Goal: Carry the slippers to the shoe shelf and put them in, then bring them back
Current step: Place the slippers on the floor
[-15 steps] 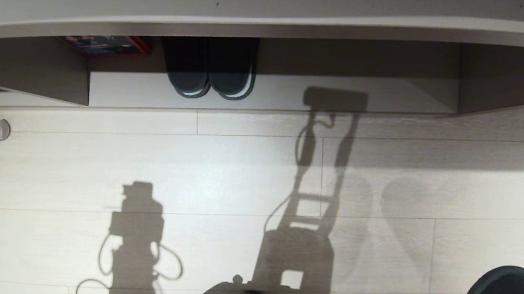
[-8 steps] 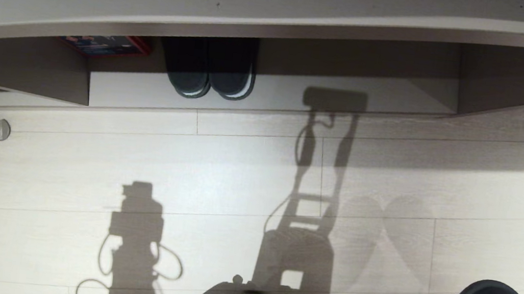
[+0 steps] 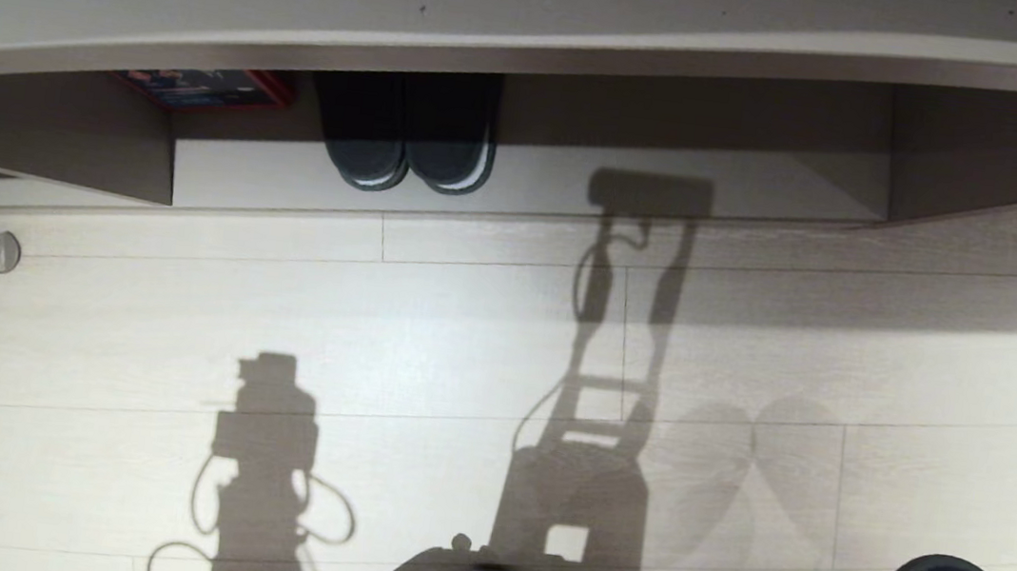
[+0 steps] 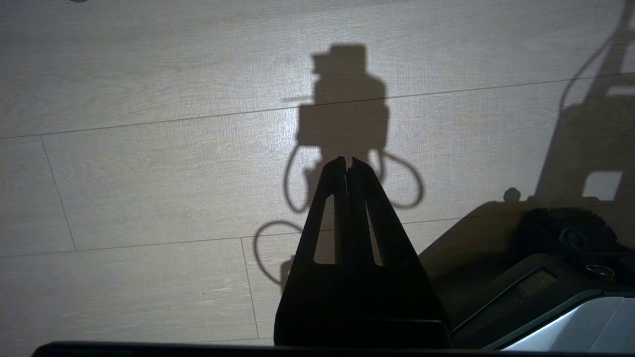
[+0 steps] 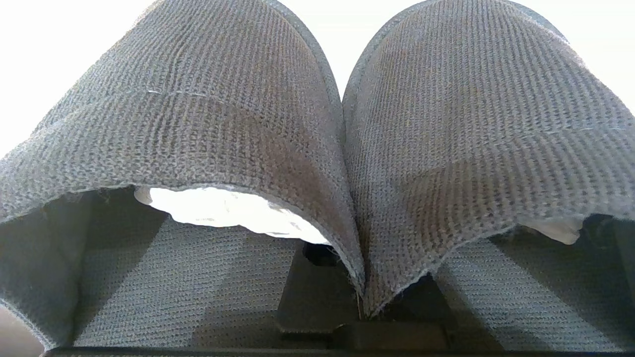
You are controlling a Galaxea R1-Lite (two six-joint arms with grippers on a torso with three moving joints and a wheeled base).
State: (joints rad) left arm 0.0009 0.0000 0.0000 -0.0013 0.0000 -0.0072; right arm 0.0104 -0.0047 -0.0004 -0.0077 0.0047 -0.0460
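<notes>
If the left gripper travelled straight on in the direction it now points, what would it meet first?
Probably the bare floor. In its wrist view the left gripper, shut and empty, points at pale boards with only shadows ahead; nothing stands in that line, though how far off the floor lies is unclear.

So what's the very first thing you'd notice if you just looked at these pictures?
Probably the pair of soft grey knitted slippers filling the right wrist view, pinched together by the right gripper; their rounded toes peek into the head view's lower right corner. Next, a darker pair of slippers with white-edged soles sits inside the low beige wooden shoe shelf. Long robot shadows stretch across the pale plank floor.
</notes>
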